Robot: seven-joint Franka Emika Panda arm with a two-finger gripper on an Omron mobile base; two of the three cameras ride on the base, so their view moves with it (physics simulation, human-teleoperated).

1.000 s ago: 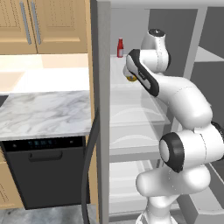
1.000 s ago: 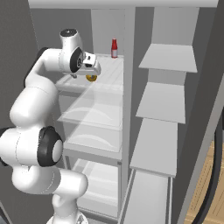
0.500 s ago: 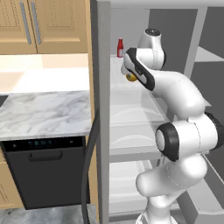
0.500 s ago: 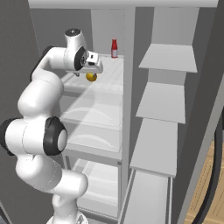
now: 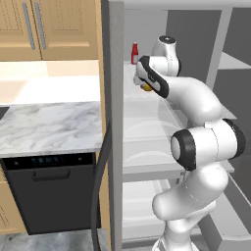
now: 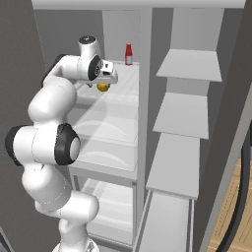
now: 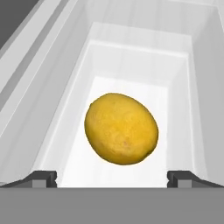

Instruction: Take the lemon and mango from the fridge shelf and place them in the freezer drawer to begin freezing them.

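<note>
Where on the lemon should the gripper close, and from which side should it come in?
Grip the lemon across its short middle, coming straight along the hand view's line of sight. It is oval and lies tilted, so the fingertips set wide to either side fit its narrower width better than its ends.

lemon (image 7: 121,128) just below the fingers (image 7: 41,178), bottle (image 6: 128,53) behind on fridge shelf (image 6: 123,83)

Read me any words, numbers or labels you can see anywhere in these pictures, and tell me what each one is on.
None can be read.
The dishwasher has a row of small pale marks on its control strip: too small and blurred to read.
The red bottle shows no legible label.
The lemon bears no text.
</note>
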